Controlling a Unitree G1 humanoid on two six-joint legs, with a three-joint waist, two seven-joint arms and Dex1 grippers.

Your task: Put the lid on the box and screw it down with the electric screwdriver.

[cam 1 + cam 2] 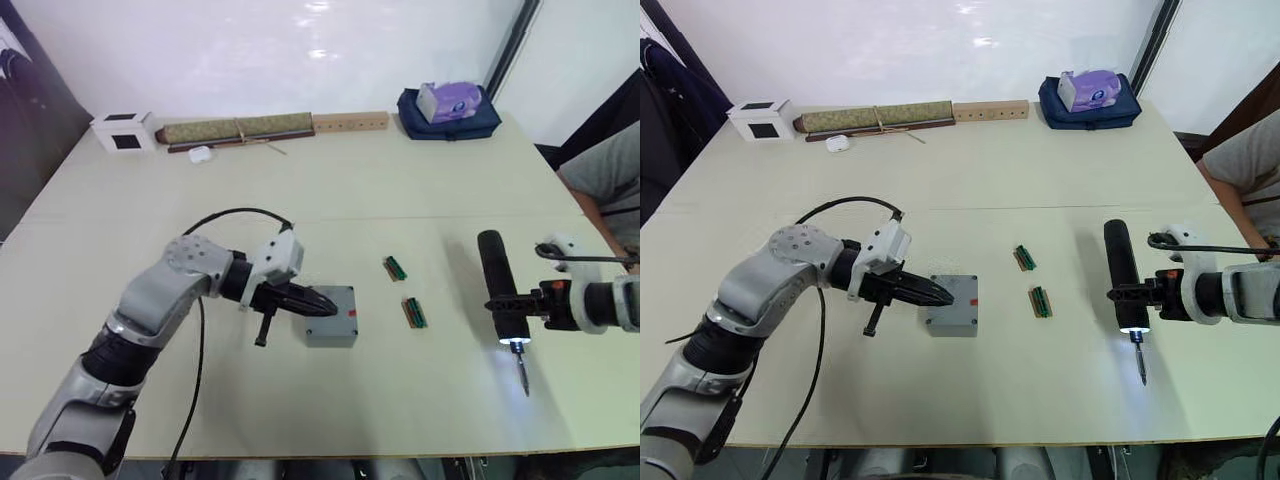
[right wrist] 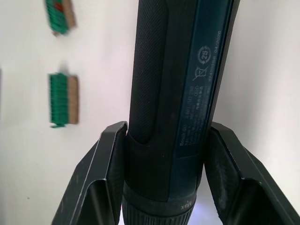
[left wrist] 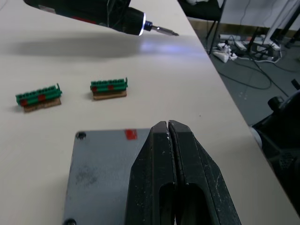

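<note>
Lid [image 1: 333, 314]: already seated on the box, mid-table, red mark near one edge.
Left gripper [image 1: 322, 303]: your fingers pressed together, tips held above the lid.
Right gripper [image 1: 508, 303]: clamped around the electric screwdriver [image 1: 500, 285], its tip lamp lit, well right of two green connector strips [image 1: 404, 290].

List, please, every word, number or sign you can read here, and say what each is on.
"Bosch": seemingly the start of the white print on the screwdriver; the numbers after it are too small to read.
Crossed-out bin sign and a round mark: same print.
Tissue pack: print too blurred.
Lid: a red mark, no legible text.
</note>
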